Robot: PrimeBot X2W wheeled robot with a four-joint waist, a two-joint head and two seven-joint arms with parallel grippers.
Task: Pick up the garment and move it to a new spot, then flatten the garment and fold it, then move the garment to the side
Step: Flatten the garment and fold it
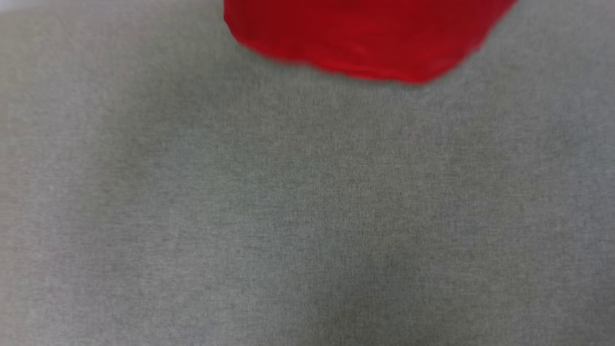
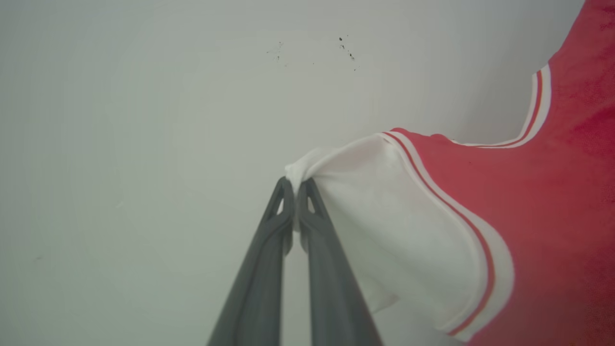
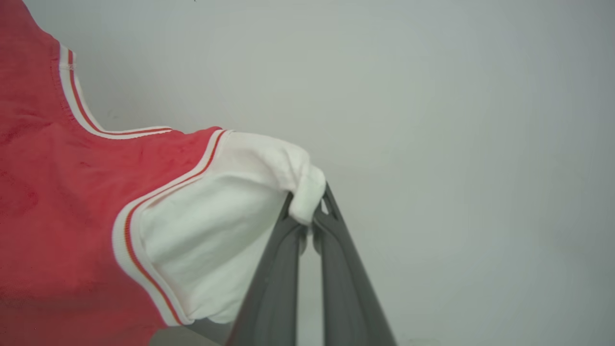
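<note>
I'm holding the garment (image 2: pixel 528 216) up by its white sleeves: left gripper (image 2: pixel 296 186) is pinched on one and right gripper (image 3: pixel 310 214) on the other. What seems to be its red hem shows, blurred, by the grey tabletop's (image 1: pixel 307 216) far edge. Laying down, flattening, folding and moving aside remain. The numerals are hidden.

Left jaws pinched tight on garment (image 2: pixel 528 202) sleeve; right jaws same, fingers (image 3: pixel 338 269) pressed together.

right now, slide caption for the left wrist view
Left end effector pinching the white sleeve of the red garment.
</note>
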